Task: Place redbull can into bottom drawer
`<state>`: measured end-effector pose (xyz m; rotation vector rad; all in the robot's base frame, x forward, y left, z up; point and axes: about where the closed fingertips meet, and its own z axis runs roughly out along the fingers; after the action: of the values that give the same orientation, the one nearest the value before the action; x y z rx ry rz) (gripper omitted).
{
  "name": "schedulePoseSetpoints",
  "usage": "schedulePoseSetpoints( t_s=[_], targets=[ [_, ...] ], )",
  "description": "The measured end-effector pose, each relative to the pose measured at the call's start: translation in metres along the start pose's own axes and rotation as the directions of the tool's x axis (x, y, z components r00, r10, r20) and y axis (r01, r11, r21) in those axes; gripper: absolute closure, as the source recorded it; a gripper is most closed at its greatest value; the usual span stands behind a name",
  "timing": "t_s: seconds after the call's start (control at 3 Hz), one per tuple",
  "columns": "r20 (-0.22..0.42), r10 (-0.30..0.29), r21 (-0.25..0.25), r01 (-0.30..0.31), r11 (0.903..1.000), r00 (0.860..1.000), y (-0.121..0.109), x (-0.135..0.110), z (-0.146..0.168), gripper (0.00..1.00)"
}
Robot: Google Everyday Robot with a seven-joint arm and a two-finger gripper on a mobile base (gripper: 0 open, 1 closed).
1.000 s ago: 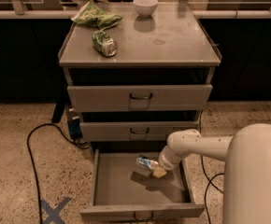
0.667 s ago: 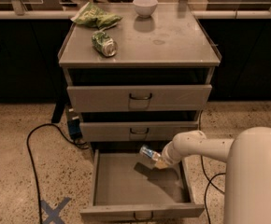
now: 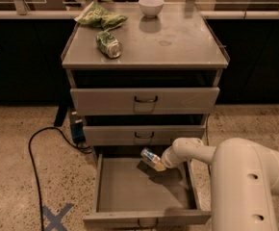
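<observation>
The gripper (image 3: 158,164) clasps the redbull can (image 3: 149,155), tilted, above the back of the open bottom drawer (image 3: 122,189) (a shadow beneath suggests it hangs clear of the floor). This looks like the placing step. The next move is probably to lower the can gently, then release it.

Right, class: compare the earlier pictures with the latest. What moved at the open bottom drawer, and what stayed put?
The hand, still holding the redbull can, shifted slightly up the picture over the open bottom drawer; it was carried toward its back, though whether it was also lifted or lowered is unclear. Nothing was let go. The green can, bowl and both upper drawers stayed as they were.
</observation>
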<state>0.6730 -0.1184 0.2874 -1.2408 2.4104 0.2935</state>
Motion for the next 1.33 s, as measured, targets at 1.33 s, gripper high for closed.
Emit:
schedulePoseSetpoints(
  t_s=[1.33],
  targets=[
    [-0.099,-0.011,-0.210,-0.010,0.9777,0.995,0.058,0.057,0.094,1.00]
  ],
)
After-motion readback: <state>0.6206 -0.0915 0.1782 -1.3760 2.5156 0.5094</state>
